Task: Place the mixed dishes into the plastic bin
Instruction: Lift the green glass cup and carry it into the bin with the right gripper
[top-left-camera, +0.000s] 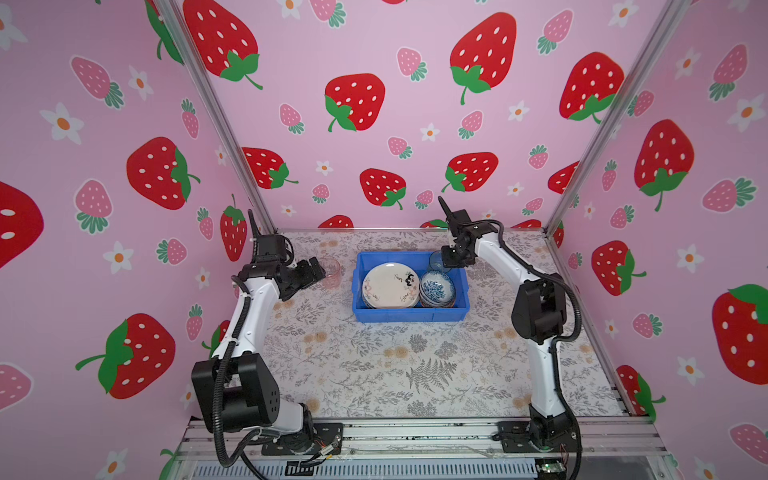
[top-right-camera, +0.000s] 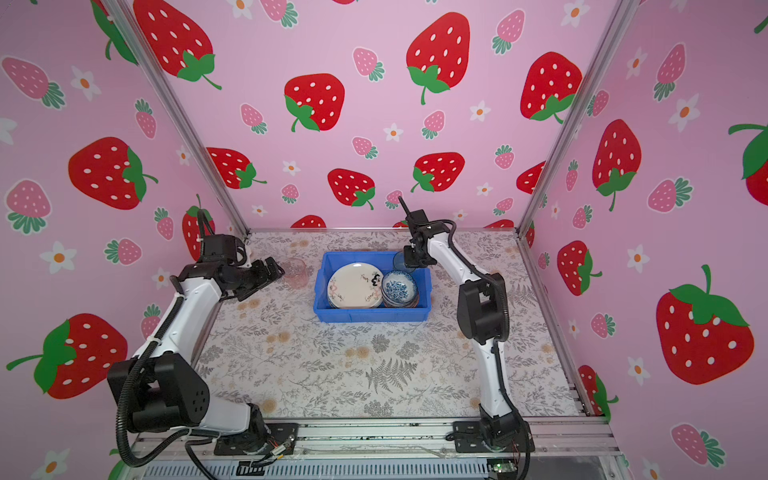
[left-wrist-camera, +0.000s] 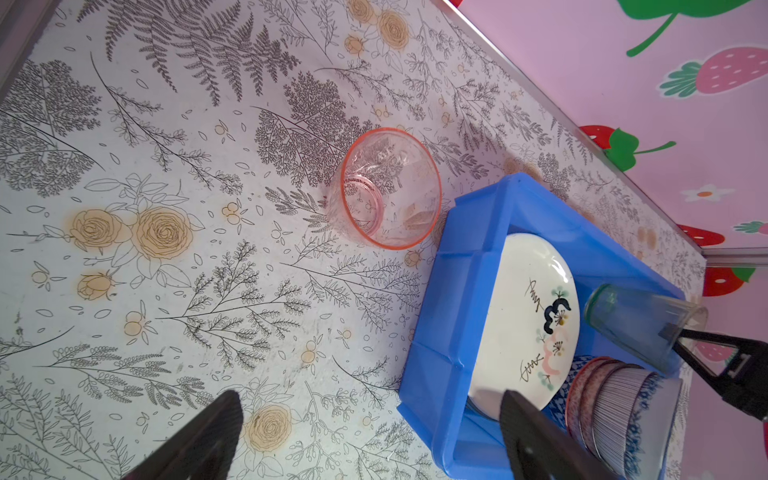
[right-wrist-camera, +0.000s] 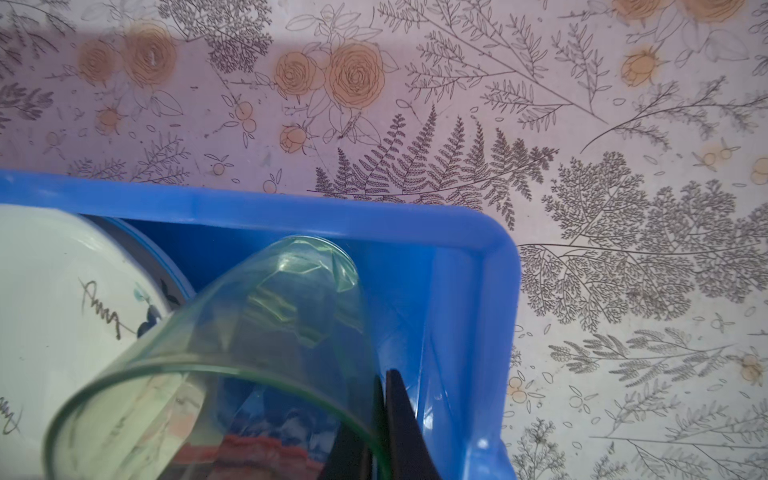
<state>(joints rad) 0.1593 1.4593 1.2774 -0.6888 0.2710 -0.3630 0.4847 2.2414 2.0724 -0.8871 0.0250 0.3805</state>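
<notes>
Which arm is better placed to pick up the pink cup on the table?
Left, most likely. The left gripper is open and empty, right beside the pink cup. The right gripper is shut on the green cup over the blue bin.

The only writing I find is on the cream plate (top-left-camera: 386, 286), which lies in the blue bin (top-left-camera: 409, 316). It carries short cursive words (left-wrist-camera: 536, 296), drawn in a thin dark line. In both top views I count three of them near the rim. My left wrist view shows two. I cannot read any of them with certainty.
</notes>
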